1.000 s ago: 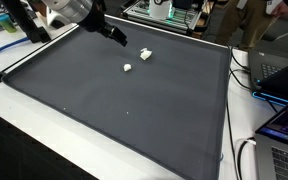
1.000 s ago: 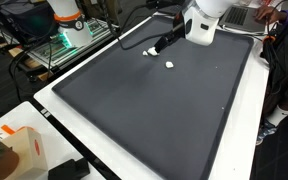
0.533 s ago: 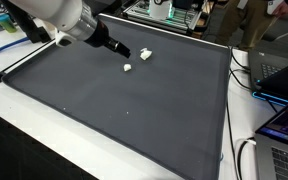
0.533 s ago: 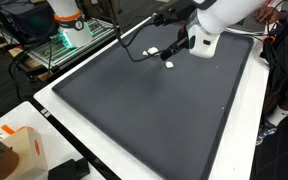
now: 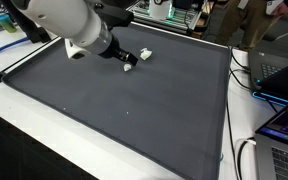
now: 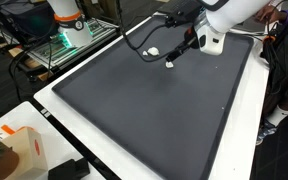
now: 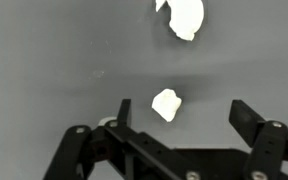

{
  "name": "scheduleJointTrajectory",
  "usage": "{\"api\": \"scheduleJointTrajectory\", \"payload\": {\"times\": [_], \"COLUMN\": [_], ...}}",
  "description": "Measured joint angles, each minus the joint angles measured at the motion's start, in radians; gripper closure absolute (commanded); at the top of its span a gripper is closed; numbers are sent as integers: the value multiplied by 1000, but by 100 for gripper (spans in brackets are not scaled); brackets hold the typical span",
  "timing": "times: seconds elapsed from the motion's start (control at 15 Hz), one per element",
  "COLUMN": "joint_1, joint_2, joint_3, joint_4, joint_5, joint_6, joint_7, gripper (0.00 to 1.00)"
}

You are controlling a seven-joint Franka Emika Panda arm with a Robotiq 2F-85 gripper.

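Fingers [image 7: 124, 112] spread open astride small white lump [image 7: 166, 104], too blocky for clear long axis.

Lighting even and diffuse, from overhead; both exterior views bright, shadows faint and soft. The dark mat [image 5: 164, 110] reads matte and uniform. In the wrist view the white lump [image 7: 166, 104] is overexposed, surface detail lost; the fingers [image 7: 124, 108] appear dark and slightly soft.

Within a second, my end effector [image 5: 129, 61] has moved a little sideways and come down on the small white lump [image 7: 166, 104], which now sits between my fingers, nearer one of them.
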Motion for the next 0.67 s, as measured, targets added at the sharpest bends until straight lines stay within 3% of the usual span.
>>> {"api": "scheduleJointTrajectory", "payload": {"times": [0.33, 0.67], "joint_1": [95, 121], "joint_2": [-79, -192], "joint_3": [1, 7], "joint_4": [-87, -237], "joint_5": [-62, -60], "joint_6": [26, 114], "joint_7": [61, 151], "gripper": [0, 0]}}
